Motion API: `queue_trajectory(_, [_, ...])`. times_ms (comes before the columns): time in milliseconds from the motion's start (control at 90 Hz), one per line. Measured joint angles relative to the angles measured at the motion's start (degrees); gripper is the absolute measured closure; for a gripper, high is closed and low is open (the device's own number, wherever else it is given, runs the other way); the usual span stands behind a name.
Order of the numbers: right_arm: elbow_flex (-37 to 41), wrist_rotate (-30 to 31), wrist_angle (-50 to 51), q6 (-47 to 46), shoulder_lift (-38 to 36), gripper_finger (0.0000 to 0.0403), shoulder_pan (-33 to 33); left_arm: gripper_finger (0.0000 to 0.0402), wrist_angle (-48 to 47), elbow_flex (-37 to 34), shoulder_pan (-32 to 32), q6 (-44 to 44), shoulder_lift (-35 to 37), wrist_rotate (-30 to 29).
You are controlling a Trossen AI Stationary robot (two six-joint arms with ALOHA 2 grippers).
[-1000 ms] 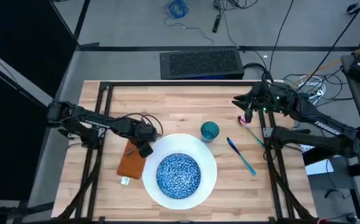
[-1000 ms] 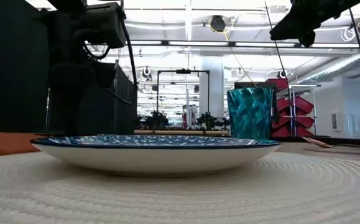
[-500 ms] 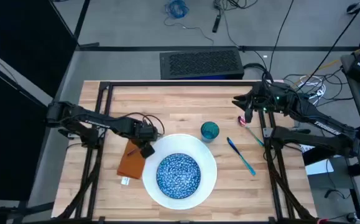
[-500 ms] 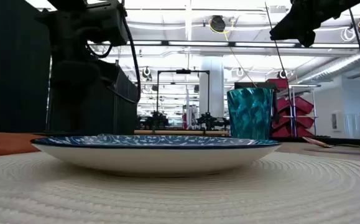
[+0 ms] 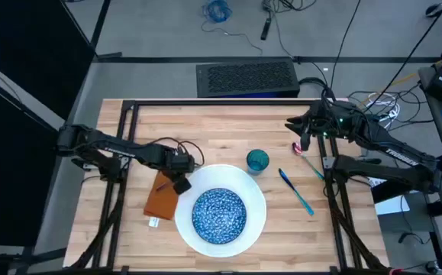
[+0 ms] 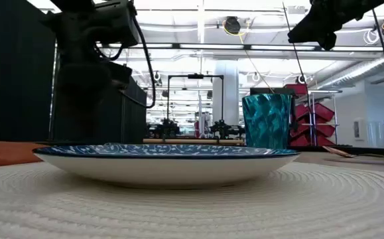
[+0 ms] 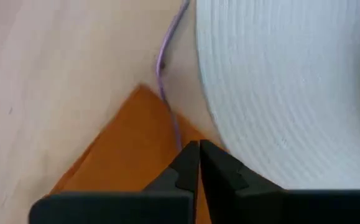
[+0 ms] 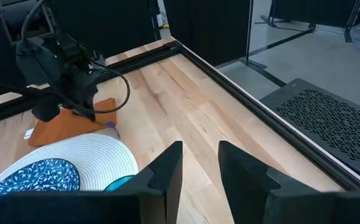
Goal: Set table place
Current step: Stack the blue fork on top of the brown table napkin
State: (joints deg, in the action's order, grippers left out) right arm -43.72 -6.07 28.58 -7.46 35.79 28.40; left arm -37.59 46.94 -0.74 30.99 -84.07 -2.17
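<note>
A white round ribbed mat [image 5: 257, 221] lies at the table's near middle with a blue speckled dish [image 5: 219, 215] on it. An orange-brown napkin [image 5: 159, 200] lies flat against the mat's left side. A thin lilac stick [image 7: 166, 56] runs over the napkin's far corner beside the mat. My left gripper [image 7: 198, 148] is shut over that corner [image 5: 179, 183]. A teal cup [image 5: 257, 161] stands just beyond the mat. My right gripper [image 8: 199, 149] hangs open above the table's far right [image 5: 304, 141], with nothing between its fingers. My left gripper comes from above, and its shut fingertips stand at the end of the lilac stick [image 7: 178, 134], over the napkin's corner [image 7: 143, 134]. Whether they pinch the stick or touch the napkin, I cannot tell.
A slim teal-blue piece of cutlery [image 5: 295, 191] lies right of the mat. A pink-tipped one [image 5: 309, 162] lies below my right gripper. The black frame [image 5: 205, 103] edges the table. Bare wood [image 5: 205, 126] stretches across the far half.
In the low view my left arm's wrist and its cable have shifted a little above the napkin. The dish, cup and cutlery have stayed in place.
</note>
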Motion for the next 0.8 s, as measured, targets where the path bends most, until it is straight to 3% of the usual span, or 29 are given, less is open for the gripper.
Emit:
queue_trajectory(156, [0.0,-0.02,0.1,-0.03,0.02,0.0312,0.0,0.0351,6.23,0.0,2.92,-1.56,0.0,0.04])
queue_trajectory(322, [0.0,-0.02,0.81,-0.28,0.02,0.0312,-0.01,0.0307,2.73,0.0,5.63,-1.34,-0.01,-3.21])
queue_trajectory(444, [0.0,-0.02,1.03,0.04,0.04,0.0312,0.01,0.0303,2.61,0.0,6.64,-1.41,-0.02,-4.71])
queue_trajectory(800, [0.02,0.0,1.03,0.2,1.2,0.0312,0.01,0.0302,4.4,0.0,6.72,-4.71,-1.03,-0.93])
